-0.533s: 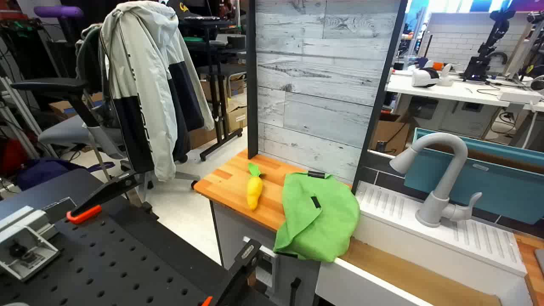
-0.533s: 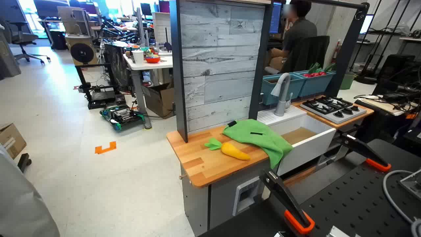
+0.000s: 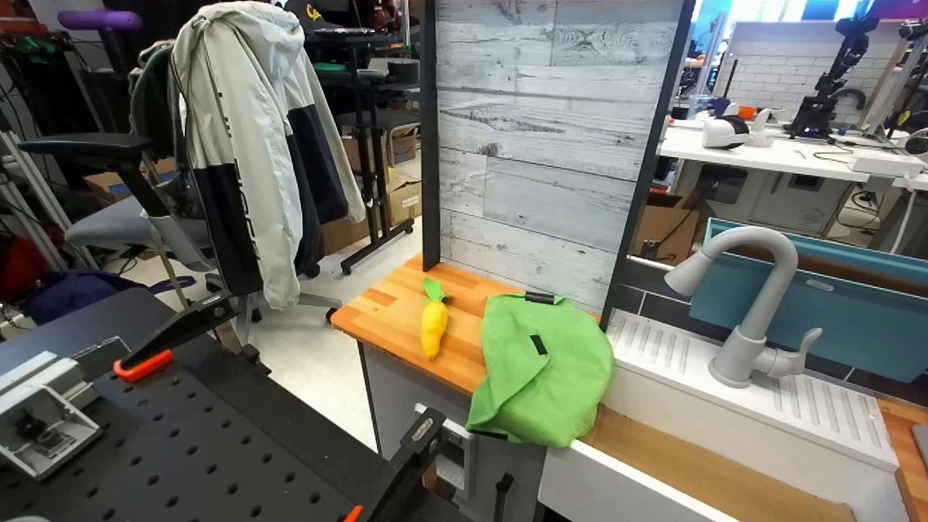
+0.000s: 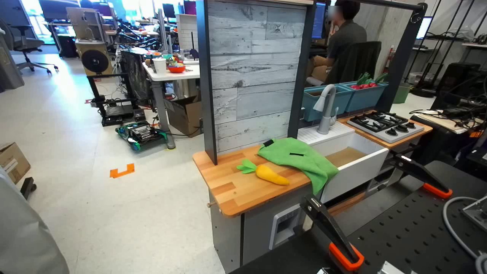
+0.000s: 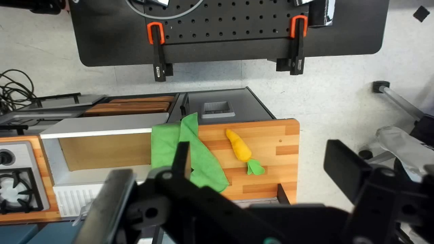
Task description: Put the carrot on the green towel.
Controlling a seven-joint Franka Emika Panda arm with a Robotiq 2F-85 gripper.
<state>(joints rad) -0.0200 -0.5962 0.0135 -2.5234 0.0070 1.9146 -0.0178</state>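
Note:
The carrot is a yellow-orange toy with green leaves. It lies on the wooden counter in both exterior views (image 3: pixel 434 325) (image 4: pixel 269 174) and in the wrist view (image 5: pixel 239 146). The green towel lies crumpled beside it in both exterior views (image 3: pixel 551 370) (image 4: pixel 300 156) and in the wrist view (image 5: pixel 206 162), partly over the sink's edge. The carrot and the towel are apart. My gripper (image 5: pixel 260 149) shows only in the wrist view. It is wide open and empty, high above the counter, with the carrot seen between its fingers. The left finger hides part of the towel.
The wooden counter (image 4: pixel 228 190) has a tall wood-plank panel (image 4: pixel 258 83) along its back. A white sink (image 4: pixel 361 163) with a grey faucet (image 4: pixel 326 108) stands beside the towel, and a stove (image 4: pixel 384 125) beyond it. Black clamps (image 4: pixel 331 228) stick out from the black table's edge.

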